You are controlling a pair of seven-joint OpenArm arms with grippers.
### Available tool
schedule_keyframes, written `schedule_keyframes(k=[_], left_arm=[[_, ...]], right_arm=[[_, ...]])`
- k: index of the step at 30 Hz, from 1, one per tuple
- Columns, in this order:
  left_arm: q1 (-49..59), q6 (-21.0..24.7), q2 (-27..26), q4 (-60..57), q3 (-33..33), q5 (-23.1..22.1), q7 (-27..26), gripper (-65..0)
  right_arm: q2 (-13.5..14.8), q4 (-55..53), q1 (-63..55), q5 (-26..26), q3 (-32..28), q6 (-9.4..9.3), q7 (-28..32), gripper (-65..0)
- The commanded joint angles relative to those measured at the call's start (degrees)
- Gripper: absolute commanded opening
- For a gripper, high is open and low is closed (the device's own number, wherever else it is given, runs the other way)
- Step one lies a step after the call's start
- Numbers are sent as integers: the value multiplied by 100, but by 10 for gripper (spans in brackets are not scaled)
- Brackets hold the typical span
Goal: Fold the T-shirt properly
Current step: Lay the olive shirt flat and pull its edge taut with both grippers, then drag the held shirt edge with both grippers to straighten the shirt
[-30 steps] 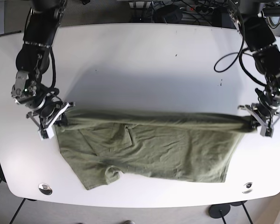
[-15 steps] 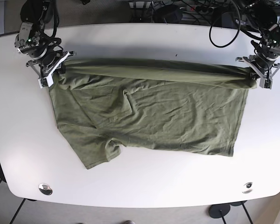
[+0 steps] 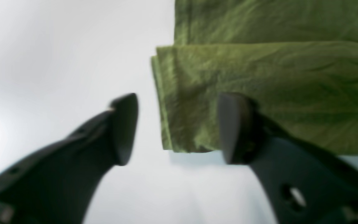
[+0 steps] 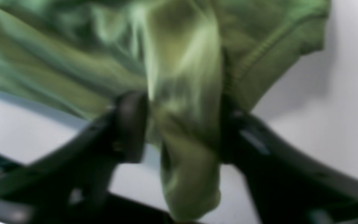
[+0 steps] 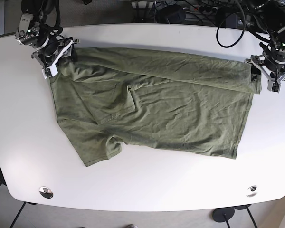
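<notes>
The olive T-shirt (image 5: 152,109) lies spread on the white worktop (image 5: 147,185), its far edge carried to the back within the past second. The left gripper (image 3: 177,127) has now let go, jaws apart around the hem corner; the right gripper (image 4: 182,124), though blurred, is also opening around bunched cloth. The fold looks still in place.

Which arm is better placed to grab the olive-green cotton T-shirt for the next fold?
Right. The left gripper is open beside the olive-green cotton T-shirt; the right gripper has cloth between its fingers.
</notes>
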Motion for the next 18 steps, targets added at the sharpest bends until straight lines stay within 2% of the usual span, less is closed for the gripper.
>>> schedule_keyframes(k=[1, 4, 7, 9, 12, 16, 18], left_arm=[[-205, 21, -271, 70, -108, -67, -75, -197], [-478, -23, -518, -44, -143, -76, -75, -197], [-557, -31, -623, 0, -143, -76, -84, -197], [-601, -31, -623, 8, -143, -199, -92, -197], [-592, -31, -623, 0, -116, -603, -92, -197], [-214, -31, -518, 8, 77, -638, -75, -199], [-21, -31, -351, 114, 174, -612, -92, -229]], right_arm=[[122, 95, -59, 426, 209, 3, 83, -241], [289, 130, -199, 962, 314, 12, 75, -227], [430, 104, -375, 2026, 868, 188, 75, -227], [474, 121, -446, 2430, 1114, 196, -57, -227], [483, 130, -437, 2553, 1413, 196, -365, -227], [500, 297, -595, 2544, 1440, 196, -532, -228], [465, 455, -780, 2536, 1422, 179, -550, -228]])
